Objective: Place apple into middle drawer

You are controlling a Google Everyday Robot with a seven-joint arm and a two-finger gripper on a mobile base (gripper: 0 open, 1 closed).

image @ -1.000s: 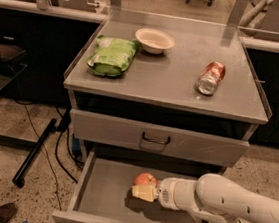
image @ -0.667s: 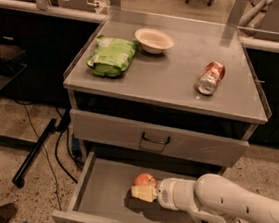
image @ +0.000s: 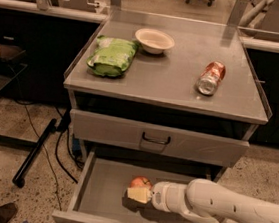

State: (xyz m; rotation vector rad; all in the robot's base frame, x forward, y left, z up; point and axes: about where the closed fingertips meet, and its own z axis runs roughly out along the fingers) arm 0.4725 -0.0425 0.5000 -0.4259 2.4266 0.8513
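Observation:
The red-orange apple (image: pixel 141 182) is inside the open middle drawer (image: pixel 101 194), the wide grey drawer pulled out at the bottom of the cart. My gripper (image: pixel 138 194) reaches in from the right on a white arm (image: pixel 219 205) and sits right at the apple, covering its lower front part. The apple is low over the drawer floor, near the middle. I cannot tell whether it rests on the floor or is held just above it.
The cart's grey top (image: pixel 173 79) carries a green chip bag (image: pixel 110 56), a white bowl (image: pixel 154 39) and a red-and-silver soda can (image: pixel 211 77). The upper drawer front with a black loop handle (image: pixel 155 139) is closed. A black pole (image: pixel 37 149) and cables lie on the floor at the left.

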